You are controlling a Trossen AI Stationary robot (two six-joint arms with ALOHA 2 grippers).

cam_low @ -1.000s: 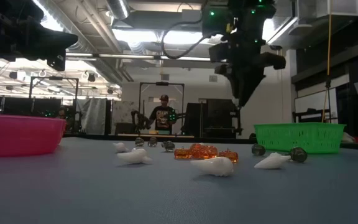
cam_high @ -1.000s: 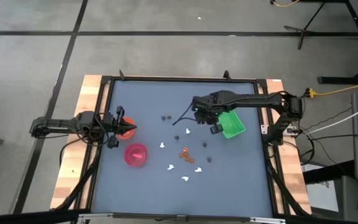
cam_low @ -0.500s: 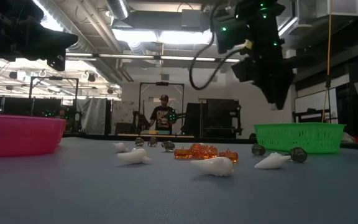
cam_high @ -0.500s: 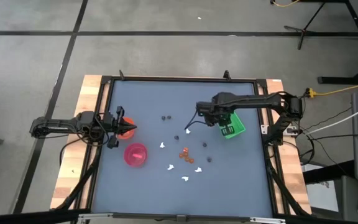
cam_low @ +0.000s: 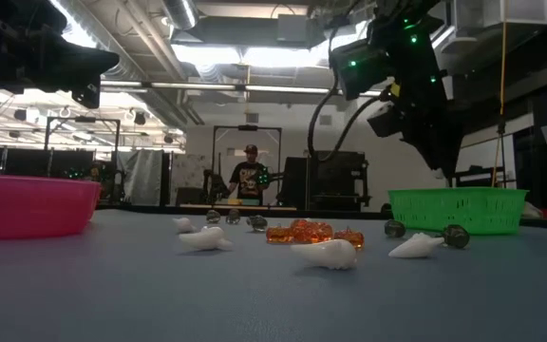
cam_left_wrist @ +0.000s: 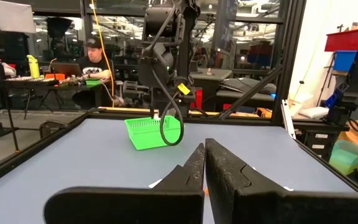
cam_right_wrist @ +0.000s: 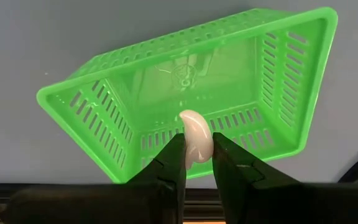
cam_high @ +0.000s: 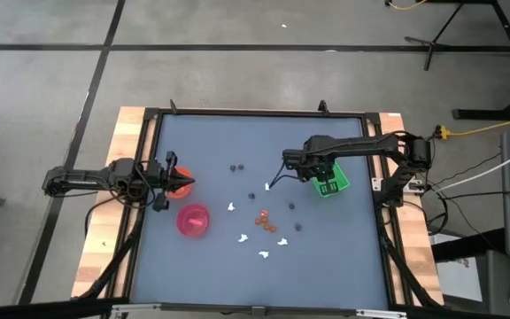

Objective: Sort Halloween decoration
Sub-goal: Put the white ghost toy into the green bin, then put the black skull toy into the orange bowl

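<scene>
Small white, dark and orange decoration pieces [cam_high: 264, 221] lie scattered mid-table; the low view shows the white ones [cam_low: 326, 253] and orange ones [cam_low: 311, 231] resting on the surface. My right gripper [cam_right_wrist: 196, 163] hangs above the green tray [cam_right_wrist: 191, 93], shut on one white piece [cam_right_wrist: 195, 138]. In the high view it is over the tray [cam_high: 335, 182], in the low view above it [cam_low: 440, 142]. My left gripper [cam_left_wrist: 204, 163] is shut and waits at the table's left edge [cam_high: 182, 183], near the pink bowl [cam_high: 193, 220]. My right gripper pinches the white curved piece [cam_right_wrist: 196, 148] between its two fingertips [cam_right_wrist: 173, 155], coming from above and pointing down. The piece's rounded end sticks out past the tips. It is lifted clear, directly over the green tray's inside.
An orange bowl [cam_high: 177, 175] sits under the left gripper's area, the pink bowl [cam_low: 28, 204] just nearer. A person sits beyond the table's far side [cam_low: 249, 180]. Open blue table surface lies along the near and far edges.
My right gripper has moved toward the table's right, from beside the tray to over it, carrying the white piece, and has sunk slightly toward the tray. The left arm and the scattered pieces have stayed put.
</scene>
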